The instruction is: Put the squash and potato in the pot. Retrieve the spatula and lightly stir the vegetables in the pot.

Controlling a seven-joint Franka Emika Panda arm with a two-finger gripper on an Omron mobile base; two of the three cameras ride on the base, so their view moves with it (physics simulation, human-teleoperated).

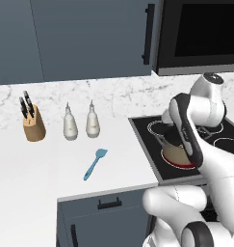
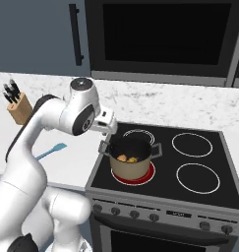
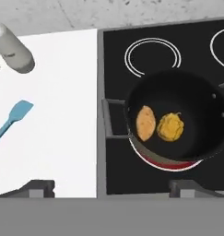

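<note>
The pot [image 2: 132,169], beige with a black rim and inside, stands on the front left burner of the stove. Inside it lie the smooth orange-tan potato [image 3: 146,122] and, beside it, the lumpy yellow squash [image 3: 170,126]; both also show as the potato [image 2: 122,158] and squash [image 2: 133,159]. My gripper [image 3: 112,188] hangs above the pot's left side, over the stove's left edge, open wide with nothing between its fingers. The light blue spatula [image 1: 95,163] lies flat on the white counter left of the stove, also seen as the spatula [image 3: 12,119].
A knife block [image 1: 33,124] and two white bottles [image 1: 70,123] [image 1: 92,120] stand at the back of the counter. The stove [image 2: 199,192] has three more burners. A dark microwave [image 2: 165,34] and grey cabinets hang above.
</note>
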